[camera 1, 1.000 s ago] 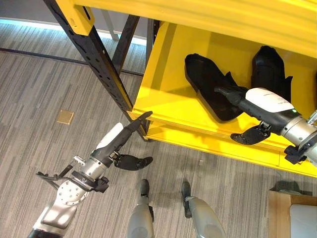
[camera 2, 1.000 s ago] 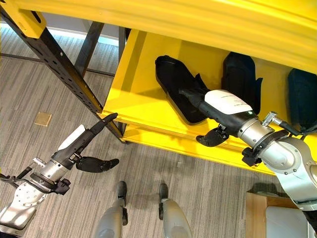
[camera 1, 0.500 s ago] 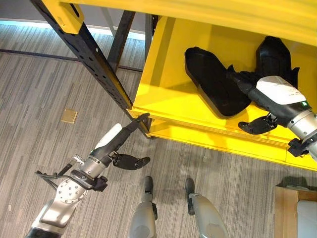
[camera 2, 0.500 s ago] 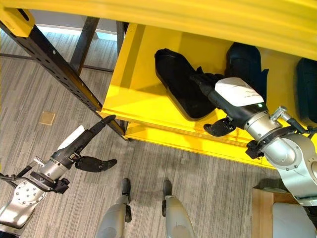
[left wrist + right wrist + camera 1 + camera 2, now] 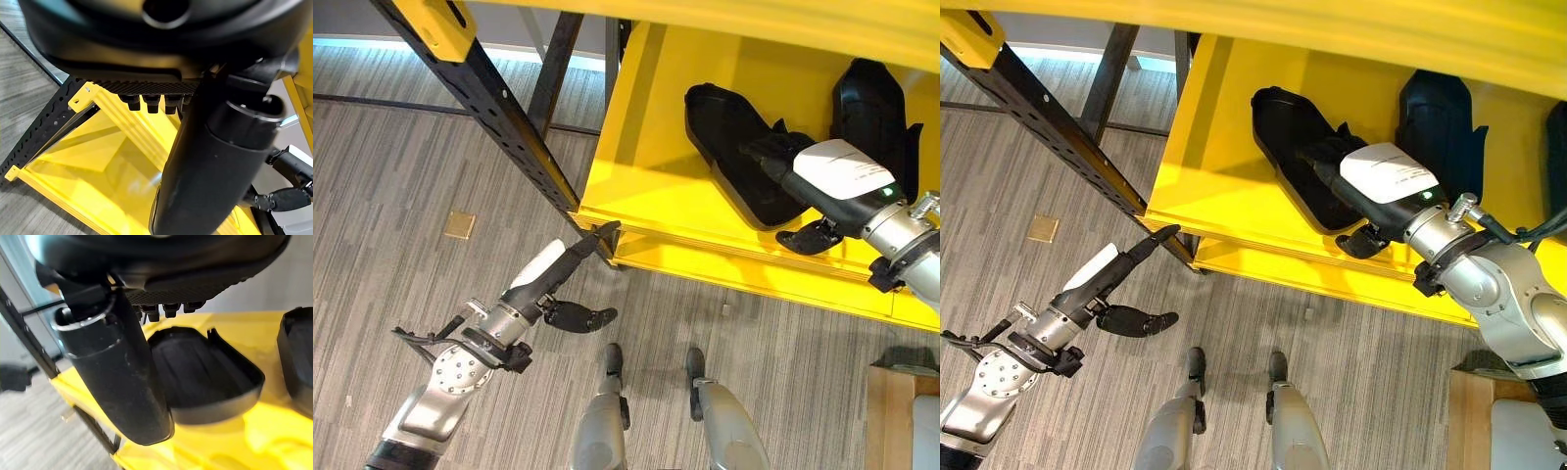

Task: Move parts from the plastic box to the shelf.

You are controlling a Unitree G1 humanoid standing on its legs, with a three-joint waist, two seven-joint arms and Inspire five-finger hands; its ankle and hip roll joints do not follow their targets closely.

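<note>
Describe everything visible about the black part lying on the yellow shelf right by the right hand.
The black part is a long, shallow, tray-like shell with a raised rim, rounded ends and a small notch on one edge; it looks like matte moulded plastic. It lies open side up, set at an angle on the yellow shelf, near its front edge. The right hand is over its near end with fingers straight; whether they touch it cannot be told. A second black part stands apart further along the shelf.

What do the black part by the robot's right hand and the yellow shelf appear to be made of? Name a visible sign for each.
Black part: probably moulded plastic, matt; it is a thin-walled hollow shell with a smooth rounded rim.
Yellow shelf: probably painted sheet metal, semi-gloss; flat panels with soft reflections and a folded front edge.
</note>
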